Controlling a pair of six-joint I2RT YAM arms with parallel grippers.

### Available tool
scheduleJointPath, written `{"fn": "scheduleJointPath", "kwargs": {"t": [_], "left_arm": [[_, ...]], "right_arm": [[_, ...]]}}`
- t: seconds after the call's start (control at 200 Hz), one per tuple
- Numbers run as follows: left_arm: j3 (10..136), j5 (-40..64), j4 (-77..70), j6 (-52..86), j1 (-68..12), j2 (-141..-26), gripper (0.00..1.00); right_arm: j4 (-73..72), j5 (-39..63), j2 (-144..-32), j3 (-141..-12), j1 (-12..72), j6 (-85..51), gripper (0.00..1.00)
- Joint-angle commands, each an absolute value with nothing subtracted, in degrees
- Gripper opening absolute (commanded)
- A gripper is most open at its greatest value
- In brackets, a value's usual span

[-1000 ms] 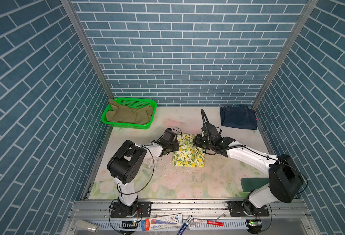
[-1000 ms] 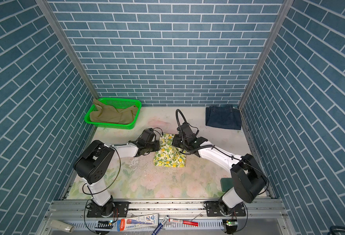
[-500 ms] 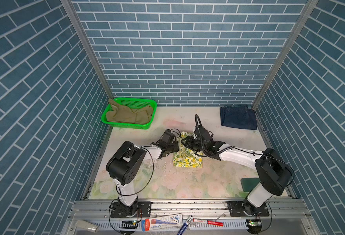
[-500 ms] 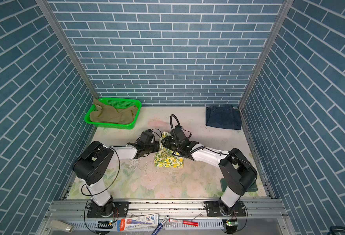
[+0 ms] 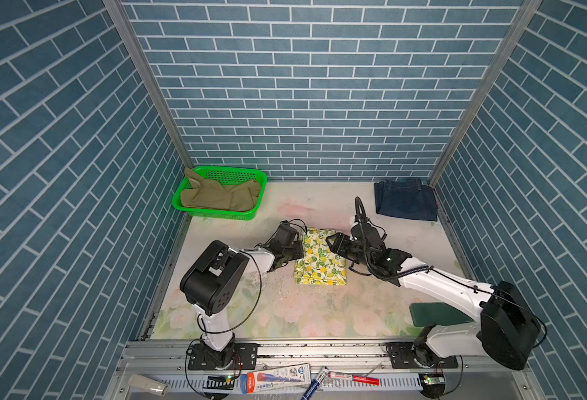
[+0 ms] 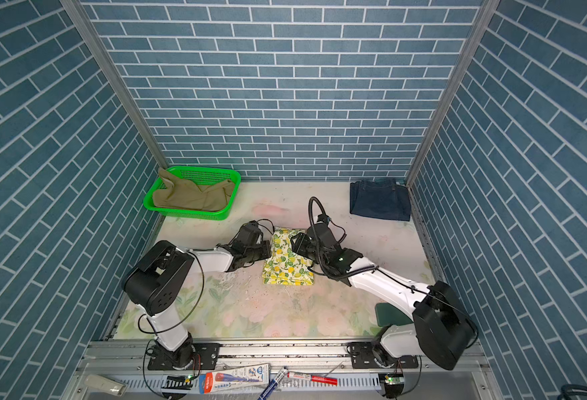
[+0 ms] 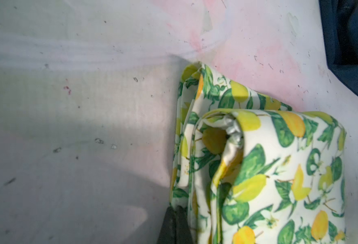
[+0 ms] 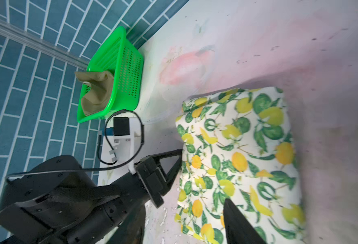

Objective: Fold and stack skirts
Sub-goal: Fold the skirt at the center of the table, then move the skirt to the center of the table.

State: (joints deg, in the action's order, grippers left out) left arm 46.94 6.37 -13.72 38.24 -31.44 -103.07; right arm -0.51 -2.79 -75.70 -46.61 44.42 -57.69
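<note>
The lemon-print skirt (image 5: 321, 258) (image 6: 287, 259) lies folded in a small rectangle mid-table. My left gripper (image 5: 300, 251) (image 7: 175, 224) is shut, its tips touching the skirt's left edge; I see no cloth between them. My right gripper (image 5: 333, 240) hovers open over the skirt's far right part, holding nothing; one of its fingers (image 8: 237, 221) shows above the print. The denim skirt (image 5: 404, 202) (image 6: 378, 201) lies folded at the back right. The khaki skirt (image 5: 219, 197) (image 8: 95, 93) lies crumpled in the basket.
The green mesh basket (image 5: 216, 216) (image 8: 129, 69) stands at the back left corner. A dark green pad (image 5: 434, 313) lies under the right arm near the front. Pens and a tube (image 5: 278, 375) rest on the front rail. Brick walls close three sides.
My right gripper swung left over the lemon skirt, opened and let go of the cloth, then drew back slightly right. The left gripper stayed shut at the skirt's left edge.
</note>
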Motion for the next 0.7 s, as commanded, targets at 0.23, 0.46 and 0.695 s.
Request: {"fn": "scheduleJointPath", "kwargs": {"t": [0.23,0.46,0.695], "left_arm": [[44.0,6.0,-7.7,39.8,-36.8,-104.1,0.00],[43.4,5.6,-8.2,41.1,-39.9,-104.3,0.00],[43.8,5.3,-6.6,40.0,-39.9,-102.7,0.00]], "right_arm": [[7.7,-4.2,-67.9,-39.2,34.2,-49.0,0.70],[7.3,-0.9,-75.2,-43.6,33.9,-43.6,0.61],[1.7,3.4,-87.7,-48.6,35.3,-43.5,0.28]]}}
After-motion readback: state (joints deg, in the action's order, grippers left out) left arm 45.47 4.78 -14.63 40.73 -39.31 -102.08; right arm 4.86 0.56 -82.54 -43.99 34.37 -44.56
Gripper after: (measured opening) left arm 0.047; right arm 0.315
